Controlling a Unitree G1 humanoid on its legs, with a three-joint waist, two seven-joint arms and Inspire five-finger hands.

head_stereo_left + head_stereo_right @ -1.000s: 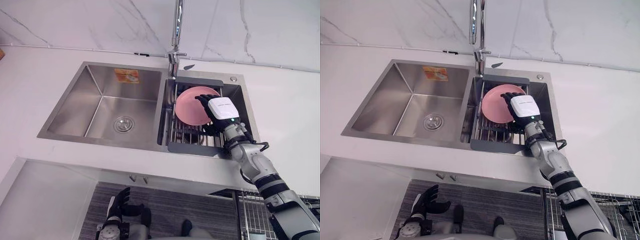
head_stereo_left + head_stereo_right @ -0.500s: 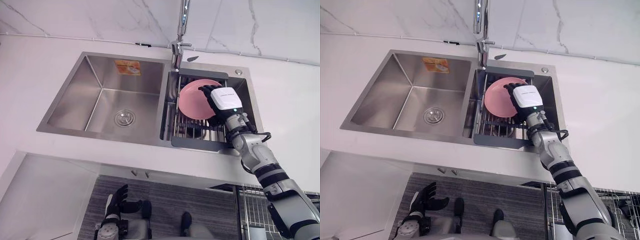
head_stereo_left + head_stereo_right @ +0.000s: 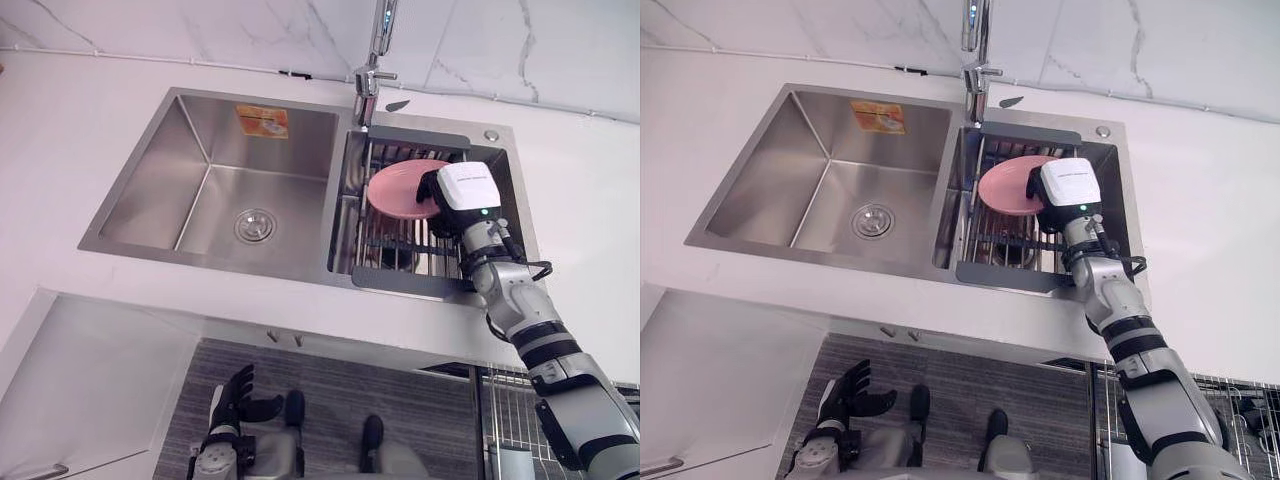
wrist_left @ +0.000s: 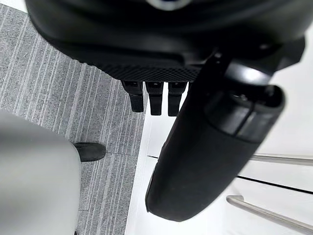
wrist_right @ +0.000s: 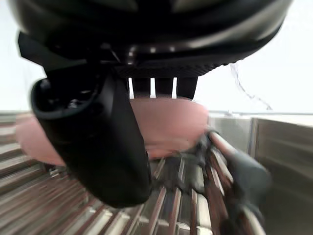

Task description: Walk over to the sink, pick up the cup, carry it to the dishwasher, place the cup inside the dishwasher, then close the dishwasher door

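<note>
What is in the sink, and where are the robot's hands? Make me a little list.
sink: steel, two halves
drain: in the left half
rack: in the right half
plate: pink, tilted on the rack
right hand: at the plate's right edge
left hand: down low over the floor, open

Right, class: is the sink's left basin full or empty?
Empty: the left basin shows a bare steel floor around its drain, nothing lying in it.
</note>
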